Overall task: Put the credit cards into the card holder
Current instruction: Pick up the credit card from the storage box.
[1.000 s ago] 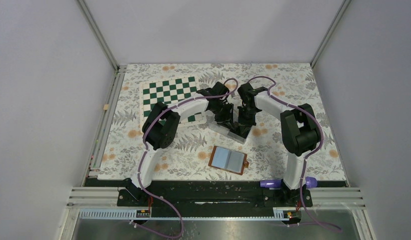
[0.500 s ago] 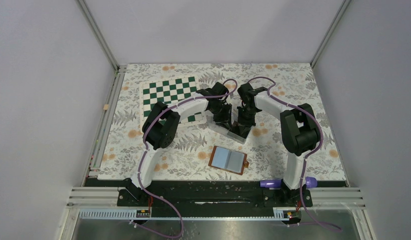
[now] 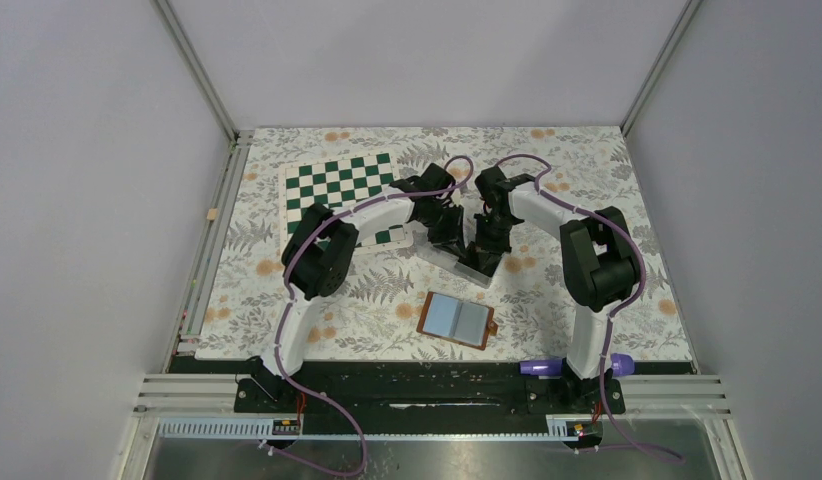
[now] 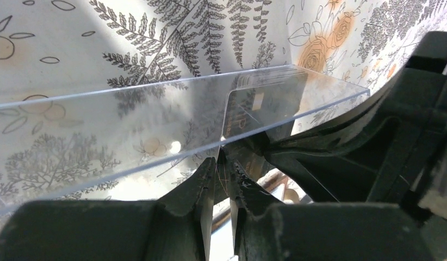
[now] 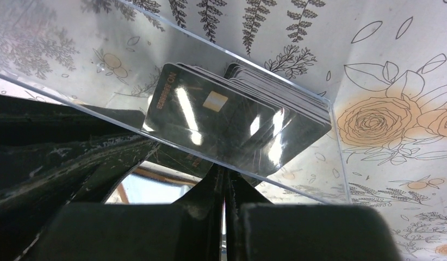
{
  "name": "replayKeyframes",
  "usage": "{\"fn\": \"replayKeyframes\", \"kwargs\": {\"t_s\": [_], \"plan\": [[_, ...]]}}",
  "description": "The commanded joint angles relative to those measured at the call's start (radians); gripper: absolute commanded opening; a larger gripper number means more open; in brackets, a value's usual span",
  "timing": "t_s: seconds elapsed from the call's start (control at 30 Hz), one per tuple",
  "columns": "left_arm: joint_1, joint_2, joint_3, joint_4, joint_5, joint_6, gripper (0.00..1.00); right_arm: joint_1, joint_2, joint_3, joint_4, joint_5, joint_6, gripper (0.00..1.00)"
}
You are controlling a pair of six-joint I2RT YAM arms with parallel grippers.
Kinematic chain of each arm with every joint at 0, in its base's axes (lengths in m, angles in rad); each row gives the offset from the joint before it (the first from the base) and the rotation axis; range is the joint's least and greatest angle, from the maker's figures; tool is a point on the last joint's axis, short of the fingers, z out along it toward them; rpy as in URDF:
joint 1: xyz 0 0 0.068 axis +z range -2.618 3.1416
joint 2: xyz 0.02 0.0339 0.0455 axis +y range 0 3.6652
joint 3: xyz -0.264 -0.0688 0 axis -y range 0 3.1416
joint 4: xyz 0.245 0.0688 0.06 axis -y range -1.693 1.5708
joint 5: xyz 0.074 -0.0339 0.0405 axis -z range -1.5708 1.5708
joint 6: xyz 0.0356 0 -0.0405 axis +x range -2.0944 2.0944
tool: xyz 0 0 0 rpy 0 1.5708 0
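Where the two arms meet over the middle of the table, a clear, rectangular plastic box stands on the fern-and-rose printed tablecloth, with both grippers down at it. Inside the box the thin, flat, black credit cards stand on edge in a fanned stack, leaning against the clear wall. The front one shows a small gold chip and pale lettering along one short side.

The right gripper has its black fingers pressed together, tips right at the lower edge of that wall; whether they pinch the plastic cannot be told. Seen from the left wrist, the left gripper shows only a narrow slit between its fingers, tips at the edge of the clear wall beside a dark card. I cannot tell if anything is caught between them.

Nearer the arm bases, well apart from the box, the small brown leather card holder lies open and flat, its pale blue-grey sleeves facing up. A green-and-white chessboard lies at the far left of the cloth.
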Motion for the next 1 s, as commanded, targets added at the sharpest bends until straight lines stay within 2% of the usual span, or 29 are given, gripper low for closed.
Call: {"fn": "replayKeyframes", "kwargs": {"t_s": [0.0,0.4,0.57,0.63,0.67,0.73,0.87,0.97], "plan": [[-0.017,-0.102,-0.008,0.069,0.062,-0.016,0.15,0.013,0.034,0.003,0.013,-0.013,0.006,0.0],[-0.038,-0.053,-0.017,0.082,0.137,-0.019,0.16,0.014,0.032,-0.006,0.024,-0.022,0.009,0.0],[-0.039,-0.029,-0.007,0.042,0.105,-0.009,0.17,0.013,0.028,-0.007,0.026,-0.026,0.013,0.0],[-0.039,-0.021,-0.003,0.027,0.102,-0.001,0.13,0.013,0.027,-0.004,0.026,-0.028,0.013,0.0],[-0.039,-0.021,-0.003,0.022,0.094,0.001,0.02,0.013,0.025,-0.002,0.025,-0.029,0.013,0.0],[-0.037,-0.032,-0.01,0.016,0.064,0.0,0.0,0.013,0.009,-0.003,0.026,-0.029,0.012,0.0],[-0.02,-0.104,-0.063,0.034,-0.011,-0.015,0.0,0.013,-0.075,-0.014,0.025,-0.007,0.003,0.15],[0.004,-0.219,-0.134,0.09,-0.049,-0.032,0.0,0.013,-0.174,-0.027,0.017,0.019,0.002,0.37]]}}
